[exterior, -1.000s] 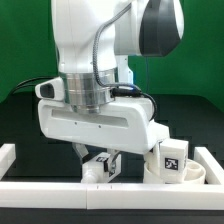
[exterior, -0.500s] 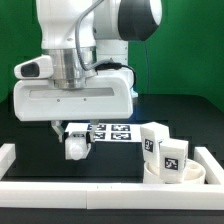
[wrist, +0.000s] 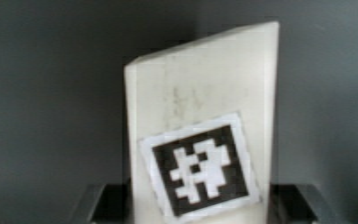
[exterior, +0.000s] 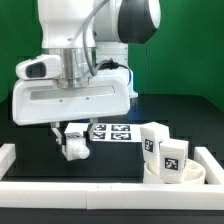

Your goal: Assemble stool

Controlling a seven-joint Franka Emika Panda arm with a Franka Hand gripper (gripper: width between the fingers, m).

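Note:
My gripper [exterior: 70, 136] is shut on a white stool leg [exterior: 72, 146] and holds it just above the black table, left of the middle. In the wrist view the leg [wrist: 202, 120] runs straight up the middle of the picture, with a black-and-white tag on its face and a dark finger on each side at its base. The round seat [exterior: 185, 175] sits at the exterior view's front right, against the rail. Two more tagged legs [exterior: 172, 158] [exterior: 152, 139] stand in or just behind it.
The marker board [exterior: 112, 132] lies flat behind the held leg. White border rails run along the front [exterior: 100, 190], the left [exterior: 8, 158] and the right [exterior: 208, 162]. A green wall is behind the table.
The arm moved a little further to the left with the leg in its grip. In the last half second it barely moved.

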